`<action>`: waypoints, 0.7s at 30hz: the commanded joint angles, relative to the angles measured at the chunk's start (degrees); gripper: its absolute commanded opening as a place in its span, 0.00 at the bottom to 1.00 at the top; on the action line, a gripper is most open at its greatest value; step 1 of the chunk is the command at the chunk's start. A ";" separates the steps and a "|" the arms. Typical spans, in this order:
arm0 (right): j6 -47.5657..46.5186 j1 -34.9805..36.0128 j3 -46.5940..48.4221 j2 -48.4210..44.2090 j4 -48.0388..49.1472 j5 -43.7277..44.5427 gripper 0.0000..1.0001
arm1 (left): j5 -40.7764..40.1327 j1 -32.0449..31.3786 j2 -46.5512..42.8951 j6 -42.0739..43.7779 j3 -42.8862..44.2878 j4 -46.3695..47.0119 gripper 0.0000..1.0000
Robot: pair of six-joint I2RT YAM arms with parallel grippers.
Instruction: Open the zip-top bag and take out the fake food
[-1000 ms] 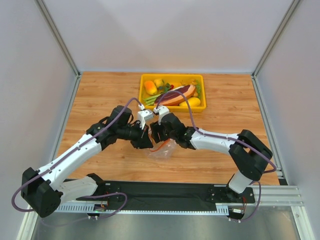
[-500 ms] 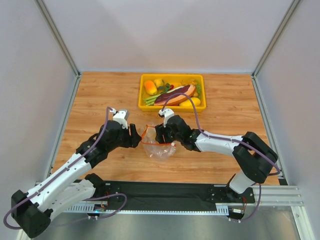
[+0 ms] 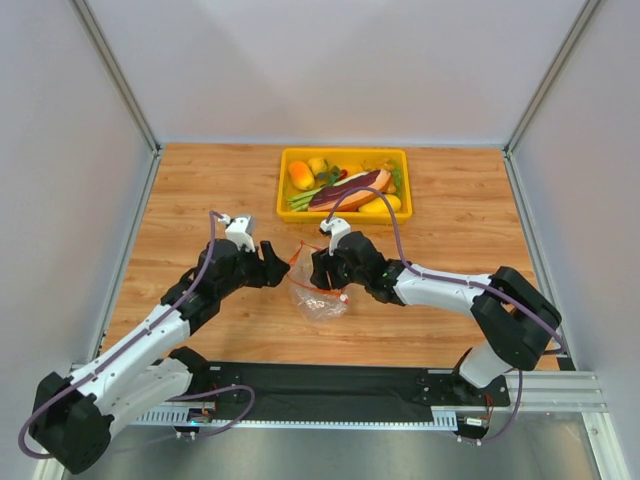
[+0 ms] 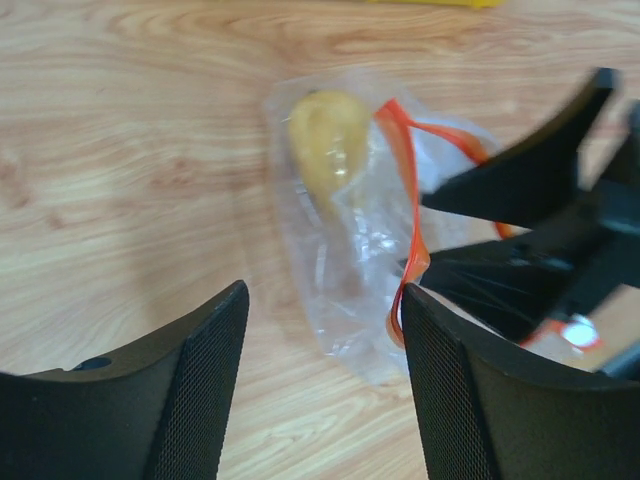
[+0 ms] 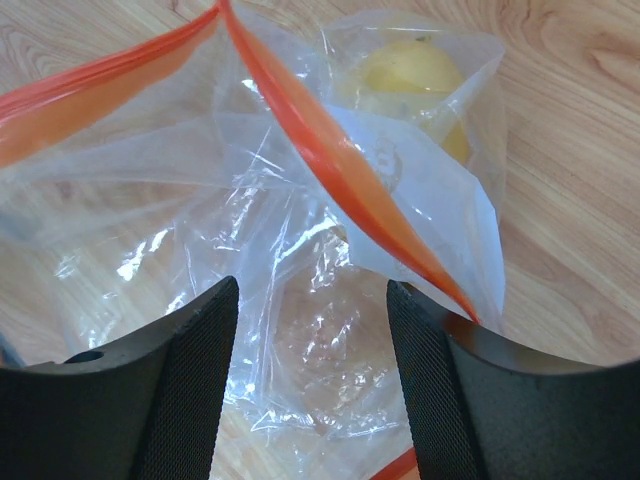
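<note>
- Wood-grain desk (image 3: 200,190) of light brown colour, under both arms.
- Crinkly clear plastic zip-top bag (image 3: 318,292) with a red-orange zip strip (image 5: 330,150), lying on the desk near its middle, between the two sets of fingers.
- Mouth of the bag parted: in the right wrist view, two halves of the strip joined at one end and running apart from there.
- Small yellow toy fruit (image 4: 328,140) inside the bag near one corner, seen through the plastic.
- Black left fingers (image 4: 190,400) spread wide, pinching nothing, just beside the bag on its left side in the top view; cannot tell whether touching the plastic.
- Black right fingers (image 5: 180,400) also spread, over the open mouth, with one half of the strip ending against the inner edge of one finger; cannot tell whether holding the bag or only touching it.
- Yellow rectangular plastic tray (image 3: 344,153) at the far side of the desk, apart from the bag.
- Long dark maroon toy meat slice (image 3: 350,190) with tan rind, lying slantwise in the tray among other small toy pieces of orange, green and yellow colour.
</note>
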 commanded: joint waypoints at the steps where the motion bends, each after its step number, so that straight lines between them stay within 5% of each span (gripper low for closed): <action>1: 0.19 -0.28 0.94 -1.71 -0.07 0.86 0.63 | 10.78 0.17 -6.20 4.36 -0.98 7.98 0.70; 3: -0.07 -0.28 1.20 -1.63 -0.86 1.12 0.63 | 15.52 0.09 -8.67 4.46 -3.00 10.34 0.71; 11: 0.45 -0.28 -0.46 -3.47 -1.74 1.30 0.64 | 13.35 5.78 -15.72 -1.08 -6.53 13.44 0.78; 21: 1.59 -0.28 -2.14 -5.31 -0.95 0.07 0.63 | 15.19 7.64 9.76 -0.73 3.92 12.82 0.65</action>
